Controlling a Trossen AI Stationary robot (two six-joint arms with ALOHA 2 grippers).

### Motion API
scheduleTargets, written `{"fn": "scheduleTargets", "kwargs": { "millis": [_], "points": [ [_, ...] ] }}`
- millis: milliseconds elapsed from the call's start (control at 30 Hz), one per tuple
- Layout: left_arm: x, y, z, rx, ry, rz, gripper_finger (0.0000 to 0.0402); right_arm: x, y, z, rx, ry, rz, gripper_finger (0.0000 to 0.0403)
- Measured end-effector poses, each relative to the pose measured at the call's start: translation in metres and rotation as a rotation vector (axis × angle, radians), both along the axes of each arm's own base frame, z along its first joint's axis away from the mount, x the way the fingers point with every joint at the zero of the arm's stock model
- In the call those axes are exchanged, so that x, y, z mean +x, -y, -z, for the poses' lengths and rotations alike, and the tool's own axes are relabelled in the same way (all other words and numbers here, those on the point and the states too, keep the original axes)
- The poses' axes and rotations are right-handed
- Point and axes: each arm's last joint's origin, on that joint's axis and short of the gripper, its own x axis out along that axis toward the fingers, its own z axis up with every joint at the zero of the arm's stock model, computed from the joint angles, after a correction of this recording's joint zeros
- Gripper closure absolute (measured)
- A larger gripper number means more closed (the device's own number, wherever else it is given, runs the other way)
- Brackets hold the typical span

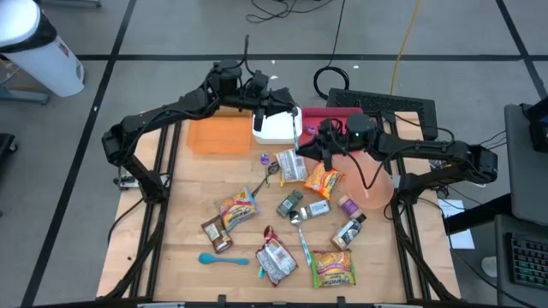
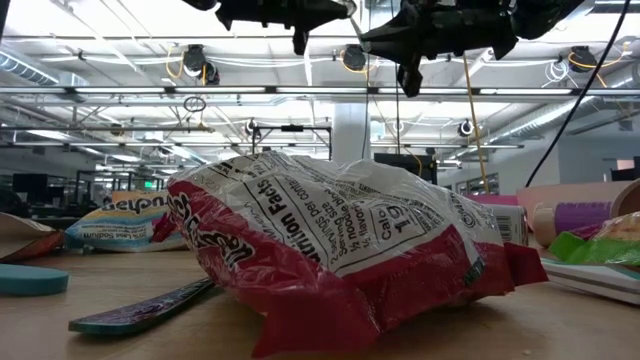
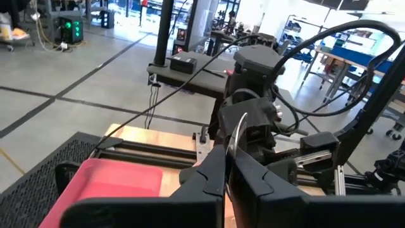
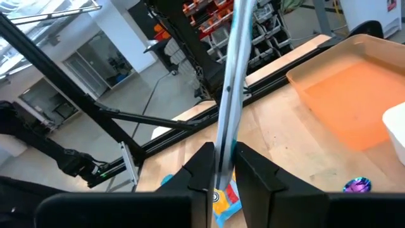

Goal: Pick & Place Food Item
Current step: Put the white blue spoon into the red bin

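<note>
A long thin silvery-teal utensil (image 1: 296, 133) hangs in the air over the table's far middle, beside a white container (image 1: 276, 127). My left gripper (image 1: 289, 111) is at its far end and my right gripper (image 1: 305, 151) at its near end; the left is shut on it, the right is opening around it. In the right wrist view the utensil's shaft (image 4: 231, 76) runs straight away from my right gripper (image 4: 223, 168). In the left wrist view its thin curved silver end (image 3: 235, 130) rises from my left gripper (image 3: 226, 174), with the right arm right behind it. Food packets (image 1: 323, 180) lie on the table below. My left gripper pinches the utensil's thin silver end (image 3: 229, 155) between its two fingers; the end sticks out past the fingertips toward the right arm. The utensil is clear of the table. My right gripper is opening, with the other end of the shaft (image 4: 223, 149) between its two fingers, which lie along it. The rest of the utensil runs on beyond the fingertips, lifted clear.
An orange tray (image 1: 218, 135) is at the far left, a red tray (image 1: 330, 114) and a pink plate (image 1: 381, 188) at the right. Snack bags (image 1: 276, 261), small bottles (image 1: 349, 231), a blue spoon (image 1: 223, 258) and a metal spoon with a teal handle (image 1: 305, 246) lie scattered over the middle and near part.
</note>
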Motion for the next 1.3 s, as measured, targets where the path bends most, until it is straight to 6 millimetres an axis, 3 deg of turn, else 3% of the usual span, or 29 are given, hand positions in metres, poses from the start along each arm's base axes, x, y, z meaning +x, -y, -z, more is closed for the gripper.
{"fn": "scheduleTargets", "kwargs": {
  "millis": [367,567,833,1133,1300],
  "points": [
    [-0.002,-0.001,0.000,-0.018,-0.018,-0.016,0.0397,-0.004,0.013,-0.002,0.050,0.020,0.054,0.0283],
    [-0.003,-0.002,0.003,-0.048,-0.054,-0.071,0.0397,-0.008,0.024,-0.018,-0.007,0.169,0.108,0.0257],
    [-0.005,-0.004,0.014,-0.083,-0.167,-0.193,0.0398,-0.016,0.032,-0.044,-0.134,0.441,0.330,0.0252],
    [-0.007,-0.008,0.016,-0.098,-0.187,-0.277,0.0397,-0.022,0.025,-0.063,-0.299,0.646,0.492,0.0260],
    [-0.011,-0.015,0.016,-0.134,-0.181,-0.306,0.0396,-0.028,0.021,-0.073,-0.208,0.781,0.511,0.0261]
  ]
}}
